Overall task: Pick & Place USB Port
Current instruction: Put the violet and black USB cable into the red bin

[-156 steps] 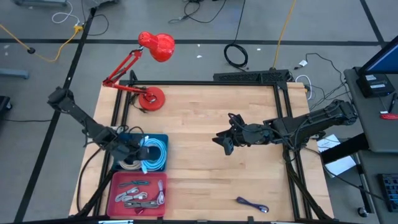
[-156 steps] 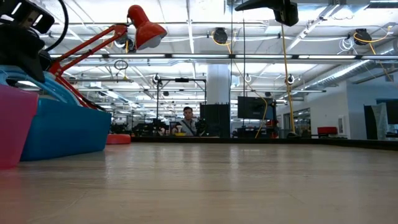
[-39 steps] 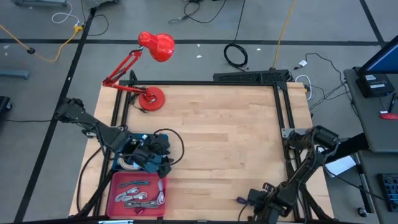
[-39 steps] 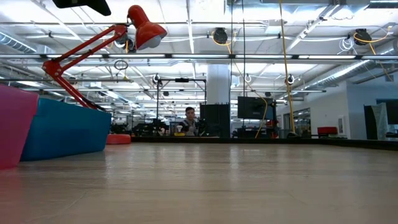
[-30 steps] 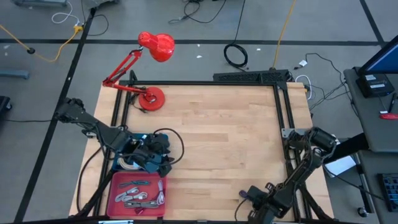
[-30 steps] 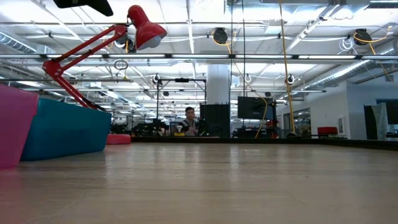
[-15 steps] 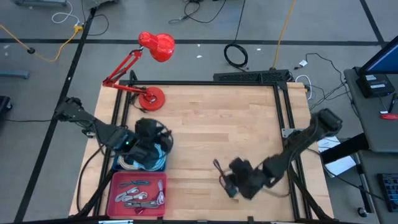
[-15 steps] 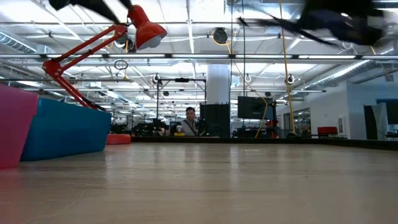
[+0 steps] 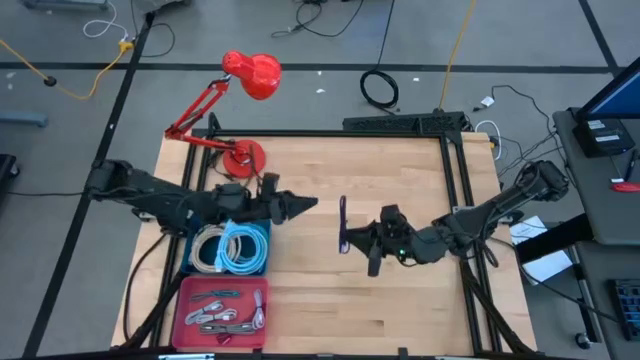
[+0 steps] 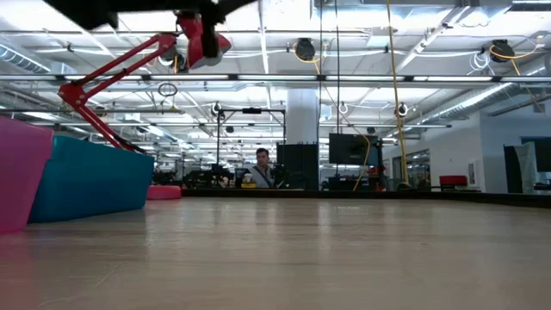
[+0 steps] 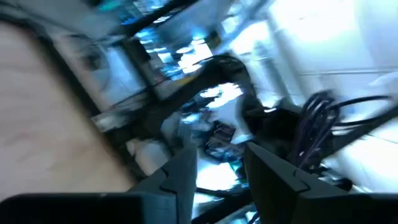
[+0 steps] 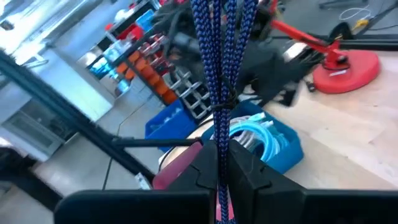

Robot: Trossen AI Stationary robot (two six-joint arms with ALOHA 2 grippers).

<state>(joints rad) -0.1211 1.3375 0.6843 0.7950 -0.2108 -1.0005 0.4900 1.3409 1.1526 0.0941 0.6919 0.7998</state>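
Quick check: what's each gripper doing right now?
Left gripper: open, empty, above the table.
Right gripper: shut on the blue braided cable.

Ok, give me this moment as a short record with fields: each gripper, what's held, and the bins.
right gripper: mid-table, shut on the purple cable
left gripper: empty, reaching toward the cable, fingers apart
blue bin: holds coiled light cables
red bin: holds small cables, beside the blue bin
red lamp: far left corner
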